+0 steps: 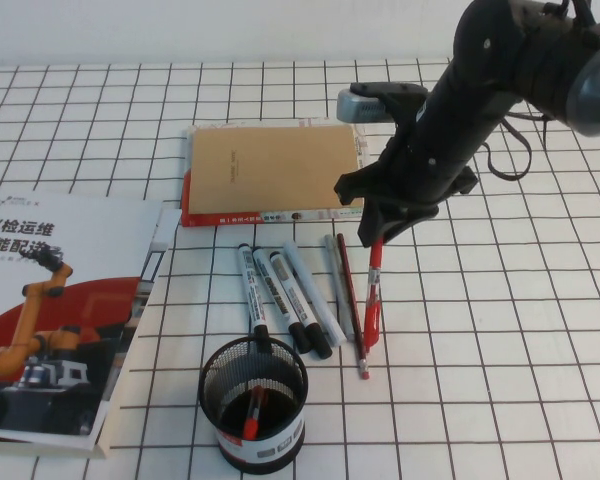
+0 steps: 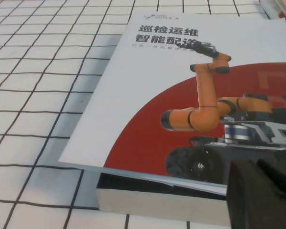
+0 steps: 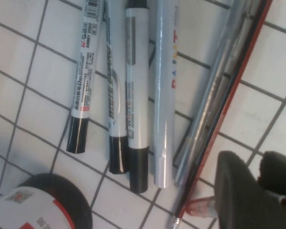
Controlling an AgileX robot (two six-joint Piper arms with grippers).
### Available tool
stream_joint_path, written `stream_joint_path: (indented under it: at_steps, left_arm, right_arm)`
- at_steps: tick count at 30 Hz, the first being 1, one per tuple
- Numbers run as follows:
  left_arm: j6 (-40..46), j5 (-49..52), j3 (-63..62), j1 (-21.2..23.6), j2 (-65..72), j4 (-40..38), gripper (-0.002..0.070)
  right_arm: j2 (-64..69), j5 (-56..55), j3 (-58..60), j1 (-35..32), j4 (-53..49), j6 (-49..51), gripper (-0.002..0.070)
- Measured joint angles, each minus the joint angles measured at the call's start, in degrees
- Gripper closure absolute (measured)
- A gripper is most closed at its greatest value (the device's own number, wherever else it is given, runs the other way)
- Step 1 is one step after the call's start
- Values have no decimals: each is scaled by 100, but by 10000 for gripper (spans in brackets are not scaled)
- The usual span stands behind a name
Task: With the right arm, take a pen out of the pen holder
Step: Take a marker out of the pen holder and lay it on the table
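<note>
The black mesh pen holder (image 1: 220, 392) stands near the table's front edge with one red pen (image 1: 252, 412) left inside. My right gripper (image 1: 376, 238) is behind and to the right of it, shut on another red pen (image 1: 372, 300) that hangs down beside the pens lying on the table. In the right wrist view that red pen (image 3: 200, 208) crosses between the dark fingers (image 3: 236, 188), and the holder (image 3: 43, 205) shows at the edge. My left gripper (image 2: 257, 168) is seen only in its wrist view, shut and empty over the large book (image 2: 190, 109).
Three black-capped markers (image 1: 252, 285), a grey marker (image 1: 315, 295), a grey pen (image 1: 337, 285) and a red pencil (image 1: 353, 305) lie in a row behind the holder. A brown-covered book (image 1: 270, 170) lies farther back. The large robot-cover book (image 1: 60, 290) fills the left front.
</note>
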Motion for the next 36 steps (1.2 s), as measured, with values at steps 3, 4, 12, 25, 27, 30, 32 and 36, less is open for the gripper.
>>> stream_joint_path:
  at_steps: [3,4,12,25,27,30,32,36]
  left_arm:
    - [0,0,0,0,0,0,678]
    - [0,0,0,0,0,0,678]
    - [0,0,0,0,0,0,678]
    - [0,0,0,0,0,0,678]
    - [0,0,0,0,0,0,678]
    - [0,0,0,0,0,0,678]
    - [0,0,0,0,0,0,678]
    - [0,0,0,0,0,0,678]
  right_arm:
    - [116,4,-40,-32,106,0,606]
    - [164,4,-40,-43,123,0,607]
    - [458,-8,-88,-94,248,0,606]
    - [759,-86,-88,-94,315,0,607]
    - [759,-217,-88,-94,382,0,605]
    - [759,-431,-88,-94,415,0,586]
    - [759,-512,-88,-94,428,0,563]
    - [762,-550,-88,-94,428,0,498]
